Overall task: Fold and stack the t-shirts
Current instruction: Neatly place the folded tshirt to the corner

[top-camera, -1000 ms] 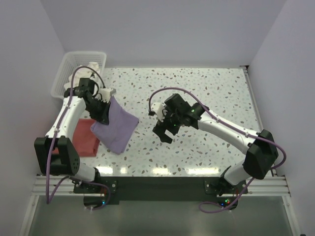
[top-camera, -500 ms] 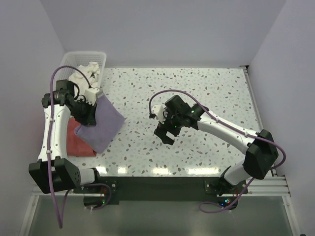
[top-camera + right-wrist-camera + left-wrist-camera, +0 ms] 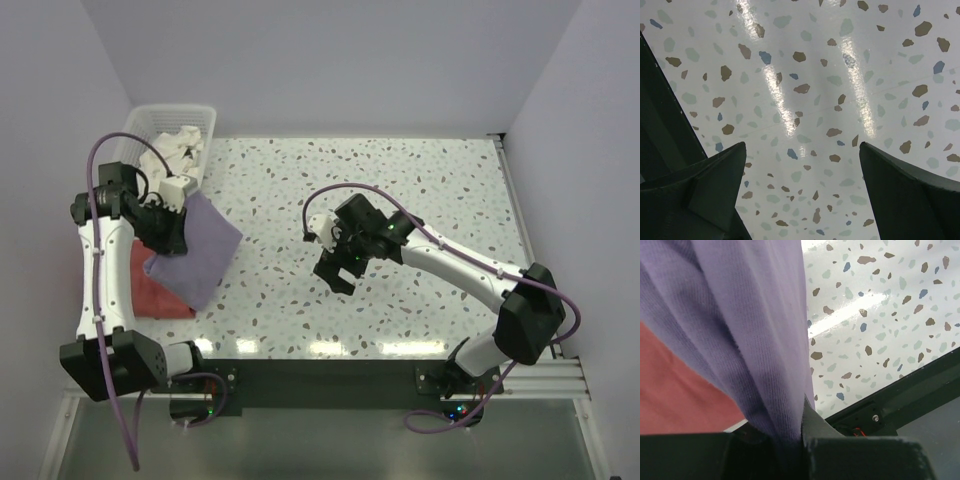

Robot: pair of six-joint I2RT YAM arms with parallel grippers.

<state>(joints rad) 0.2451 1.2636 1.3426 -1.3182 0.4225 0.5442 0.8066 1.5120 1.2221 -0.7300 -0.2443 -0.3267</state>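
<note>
Three pale walls [image 3: 330,60]; speckled table [image 3: 420,190]; lilac t-shirt [image 3: 200,250] hanging.

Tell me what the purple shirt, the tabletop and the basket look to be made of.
Purple shirt: soft knit cloth, matte; a fine ribbed weave shows and it hangs in folds from the left gripper.
Tabletop: hard, glossy white surface with coloured flecks, terrazzo-like, maybe laminate; lamps reflect on it.
Basket: white plastic, judging by its moulded lattice wall.

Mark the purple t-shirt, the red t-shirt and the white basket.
purple t-shirt [image 3: 205,250]: top view, middle of the cloth.
red t-shirt [image 3: 160,298]: top view, exposed near part.
white basket [image 3: 140,125]: top view, left lattice wall.
</note>
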